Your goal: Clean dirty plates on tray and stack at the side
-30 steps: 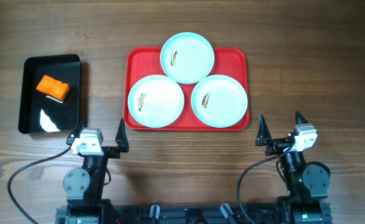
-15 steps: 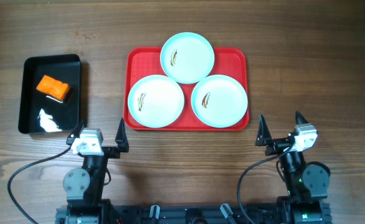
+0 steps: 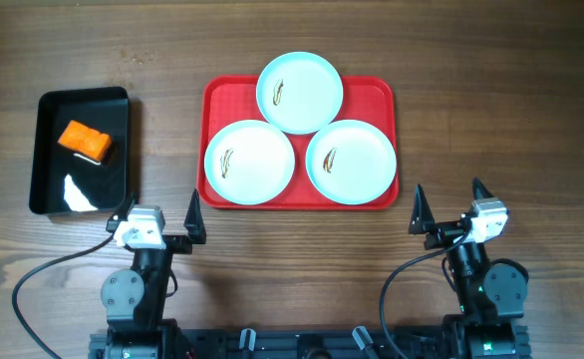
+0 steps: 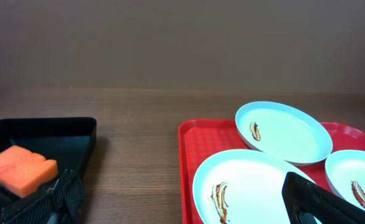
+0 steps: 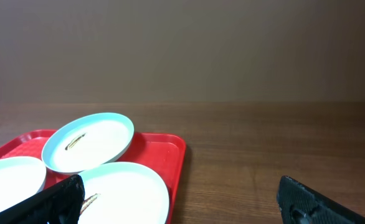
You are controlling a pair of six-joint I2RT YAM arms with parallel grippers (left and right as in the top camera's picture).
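A red tray (image 3: 377, 96) lies at the table's middle and holds three pale plates, each with a small brown smear: one at the back (image 3: 300, 92), one front left (image 3: 249, 162), one front right (image 3: 351, 161). The back plate rests partly over the other two. My left gripper (image 3: 162, 212) is open and empty at the near edge, left of the tray. My right gripper (image 3: 447, 204) is open and empty at the near edge, right of the tray. The left wrist view shows the front left plate (image 4: 251, 186) and the back plate (image 4: 283, 132). The right wrist view shows the front right plate (image 5: 126, 193).
A black glossy bin (image 3: 48, 110) stands at the left and holds an orange sponge (image 3: 84, 140); both show in the left wrist view, the bin (image 4: 76, 134) and the sponge (image 4: 19, 169). Bare wooden table (image 3: 511, 110) lies right of the tray.
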